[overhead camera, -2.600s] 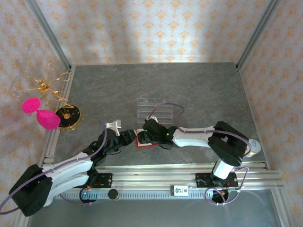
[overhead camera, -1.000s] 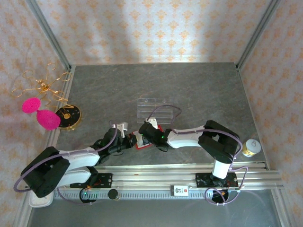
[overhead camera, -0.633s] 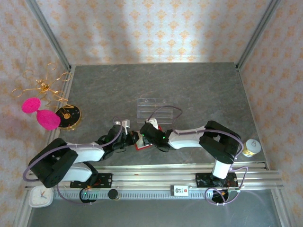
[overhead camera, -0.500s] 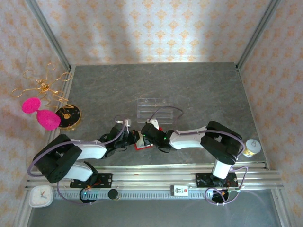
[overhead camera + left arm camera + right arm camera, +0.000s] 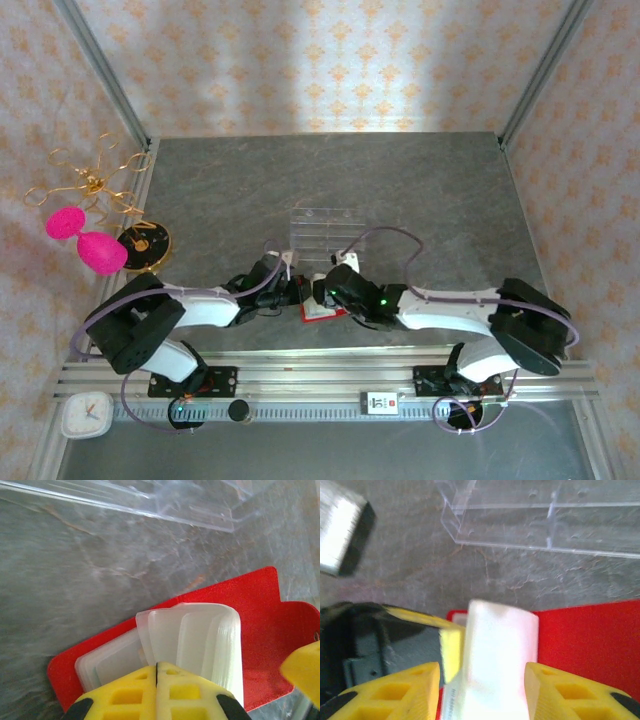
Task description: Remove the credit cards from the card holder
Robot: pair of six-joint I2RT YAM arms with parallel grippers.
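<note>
Grippers of both arms meet low over a grey marbled surface, near its front edge. The left gripper has its yellow fingertips pressed together, with just a thin seam between them. Directly ahead of its tips, and touching them, is a small stack of whitish cards, translucent with rounded corners. Whether the tips pinch a card edge cannot be told. The cards lie on a red card holder, which lies flat under and beyond the gripper. Further ahead of the gripper lies a clear slotted tray, apart from the holder.

The right gripper is spread wide, one yellow finger on each side of the whitish cards, and it grips nothing. The red card holder spreads below and to the right of its fingers. The left gripper's yellow finger comes in from the left side and reaches the cards' edge. The clear tray lies ahead.
</note>
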